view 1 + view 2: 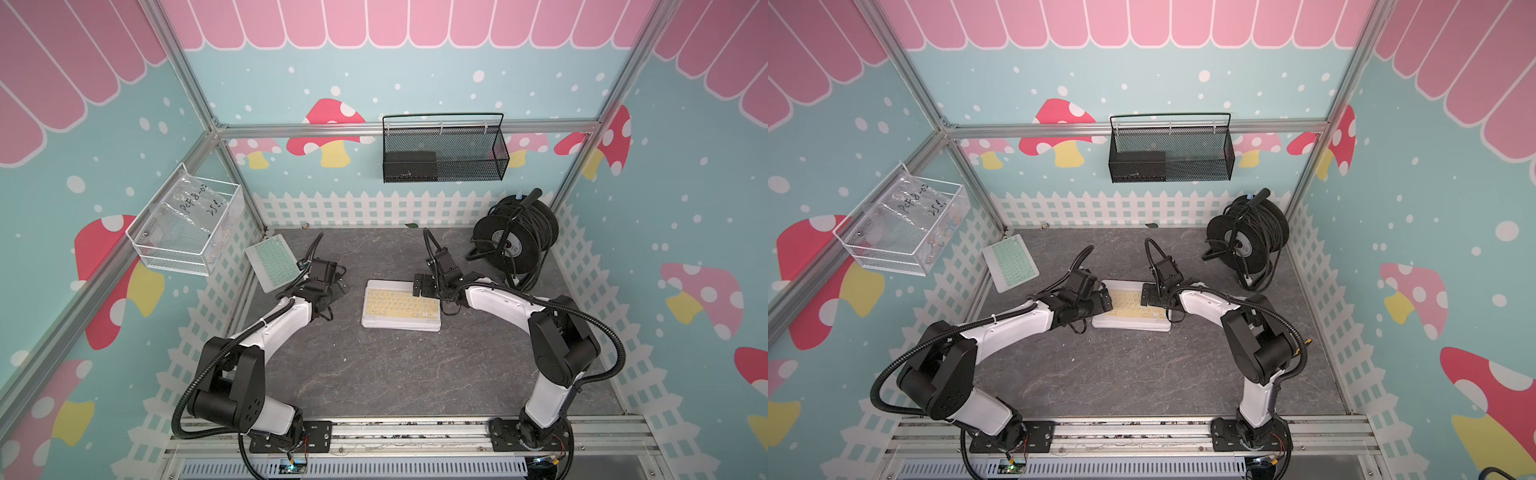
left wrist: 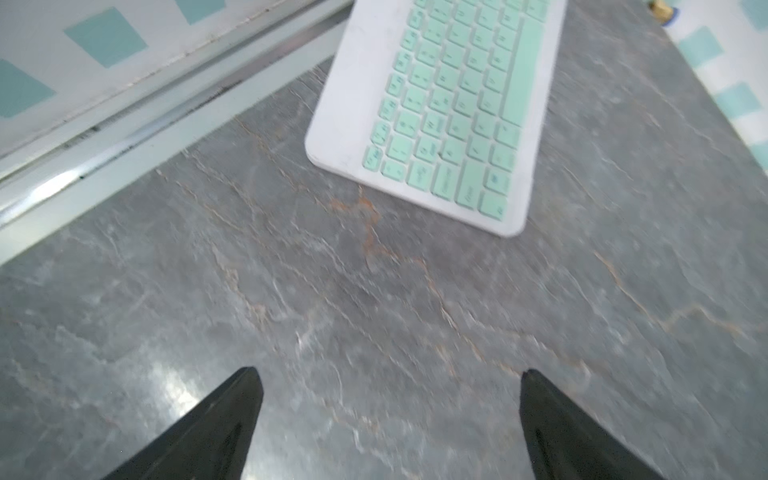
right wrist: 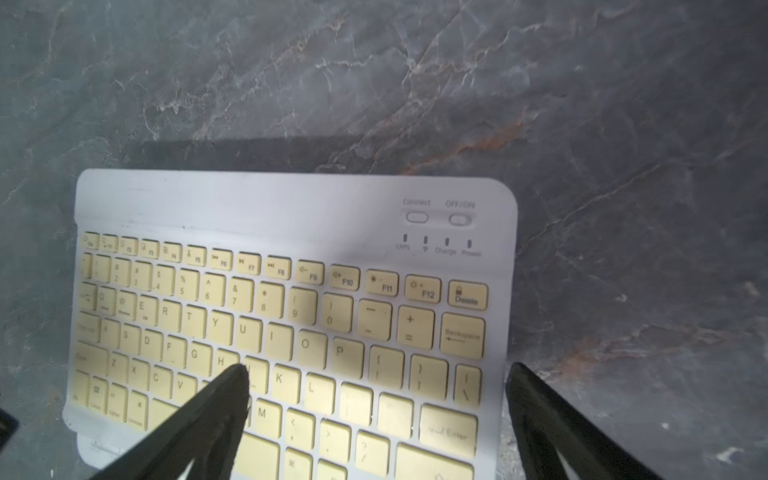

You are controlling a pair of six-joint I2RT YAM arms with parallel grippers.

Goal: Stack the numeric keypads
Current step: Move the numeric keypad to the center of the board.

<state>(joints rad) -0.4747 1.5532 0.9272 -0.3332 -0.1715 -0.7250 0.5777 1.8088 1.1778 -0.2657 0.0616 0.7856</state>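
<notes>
Yellow keypad (image 1: 401, 305) topping a pile (image 1: 399, 325) on the bench (image 1: 374, 374), mint green keypad (image 1: 273, 262) well apart from that pile. Got left jaws and right jaws spread, gripping nothing. Could shove the pile askew, right jaws straddling its end. Might botch pinching something that flat.

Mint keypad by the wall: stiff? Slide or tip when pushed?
Probably stiff: the mint keypad looks like a thin hard-framed slab. Lying flat on the smooth table, it likely slides, not tips. Its low edge probably offers the open left gripper little to pinch.
</notes>
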